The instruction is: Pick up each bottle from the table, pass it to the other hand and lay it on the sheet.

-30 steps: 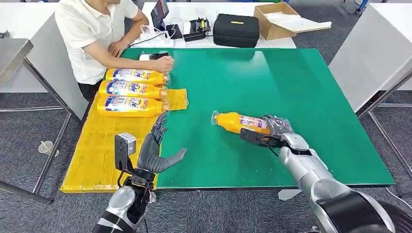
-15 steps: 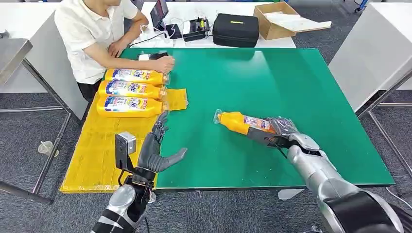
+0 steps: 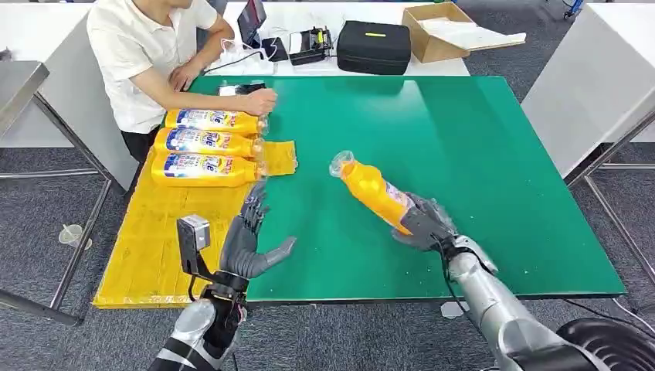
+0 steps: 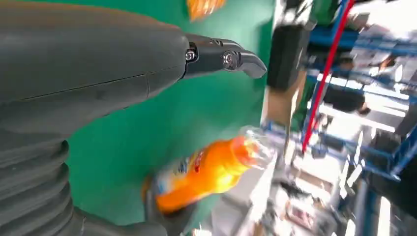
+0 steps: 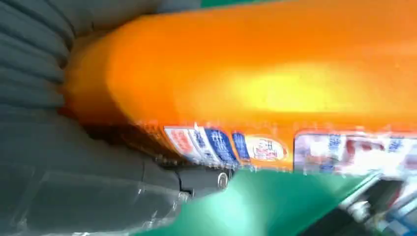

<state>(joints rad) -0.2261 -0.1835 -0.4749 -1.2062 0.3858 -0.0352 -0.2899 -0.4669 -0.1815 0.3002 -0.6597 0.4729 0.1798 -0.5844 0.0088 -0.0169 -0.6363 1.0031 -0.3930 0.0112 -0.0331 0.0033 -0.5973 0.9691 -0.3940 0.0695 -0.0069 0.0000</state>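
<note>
Three bottles (image 3: 207,144) lay side by side on the yellow sheet (image 3: 166,232) at the bench's (image 3: 479,139) left edge, w/ a person's hand (image 3: 261,100) at the top one. Left hand (image 3: 249,236) hovered over the sheet/bench border, released, fingers spread, prob. ready to receive. Right hand (image 3: 423,225) was grasping the orange bottle (image 3: 371,189) by its base, lifted off the bench, cap tilted up-left, apparently for the pass across.

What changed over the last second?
The right hand, already gripping the orange bottle, lifted it off the green table and tilted its cap end up. The left hand stayed open near the yellow sheet; the three bottles there did not move.
</note>
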